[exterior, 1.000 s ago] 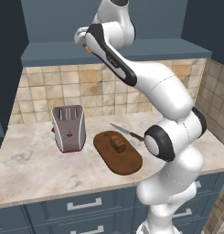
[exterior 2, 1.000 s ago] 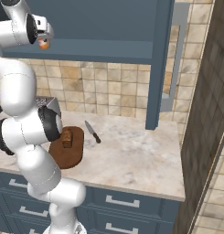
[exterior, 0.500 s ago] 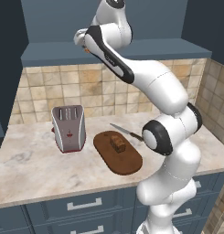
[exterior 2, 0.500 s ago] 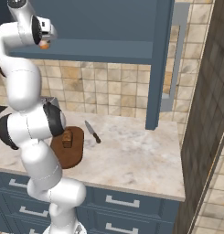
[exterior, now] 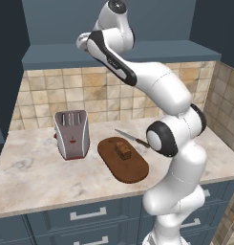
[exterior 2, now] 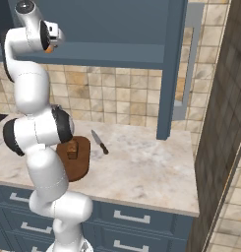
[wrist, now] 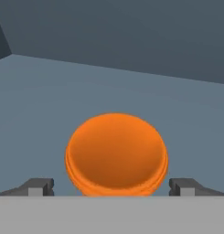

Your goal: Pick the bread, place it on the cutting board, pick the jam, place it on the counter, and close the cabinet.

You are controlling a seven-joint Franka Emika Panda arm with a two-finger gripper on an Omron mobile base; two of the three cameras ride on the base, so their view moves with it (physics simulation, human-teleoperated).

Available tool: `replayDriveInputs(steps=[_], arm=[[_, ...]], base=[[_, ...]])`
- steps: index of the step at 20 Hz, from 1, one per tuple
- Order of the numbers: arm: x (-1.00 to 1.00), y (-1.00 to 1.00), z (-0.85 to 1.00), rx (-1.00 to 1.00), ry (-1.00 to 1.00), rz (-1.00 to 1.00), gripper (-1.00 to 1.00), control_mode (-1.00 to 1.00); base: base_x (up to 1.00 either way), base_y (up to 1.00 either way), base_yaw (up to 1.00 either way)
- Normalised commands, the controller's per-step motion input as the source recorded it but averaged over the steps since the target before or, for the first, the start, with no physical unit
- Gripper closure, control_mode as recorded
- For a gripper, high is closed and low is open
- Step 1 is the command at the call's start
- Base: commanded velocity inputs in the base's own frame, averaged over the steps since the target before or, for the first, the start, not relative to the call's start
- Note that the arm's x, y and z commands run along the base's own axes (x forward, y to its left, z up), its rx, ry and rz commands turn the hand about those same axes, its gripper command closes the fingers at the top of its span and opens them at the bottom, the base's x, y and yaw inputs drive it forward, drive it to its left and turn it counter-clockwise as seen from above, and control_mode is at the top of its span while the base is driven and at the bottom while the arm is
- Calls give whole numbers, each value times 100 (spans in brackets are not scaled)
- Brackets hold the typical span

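Note:
The jam (wrist: 116, 153) stands on the blue-grey shelf inside the cabinet, its orange lid facing the hand camera. My gripper (wrist: 112, 187) is open, one fingertip (wrist: 40, 186) on each side of the jar and not touching it. A sliver of the jam (exterior 2: 49, 49) peeks out beside the hand in the right base view. The bread (exterior: 122, 149) lies on the dark oval cutting board (exterior: 132, 170) on the beige counter (exterior: 32, 172). The cabinet door (exterior 2: 171, 69) hangs open at the right, its silver handle (exterior 2: 191, 64) facing out.
A silver toaster (exterior: 70, 134) stands left of the board. A knife (exterior: 132, 139) lies behind the board near the tiled wall. The shelf board (exterior: 42, 57) runs above the backsplash. A dark wall (exterior 2: 220, 123) bounds the counter's right end.
The hand has edged a little deeper over the shelf toward the jam and the upper arm has swung slightly. The jaws stay open; bread and board have not moved.

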Motion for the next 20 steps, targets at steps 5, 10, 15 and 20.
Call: replayDriveInputs(steps=[5, 10, 15, 20], arm=[[27, 2, 0, 0, 0, 0, -100, -100], [20, 6, -1, 0, 0, 0, -100, -100], [6, 10, -2, 0, 0, 0, 100, -100], [0, 0, 0, 0, 0, 0, 100, -100]], base=[[0, 0, 0], [0, 0, 0], [0, 0, 0], [0, 0, 0]])
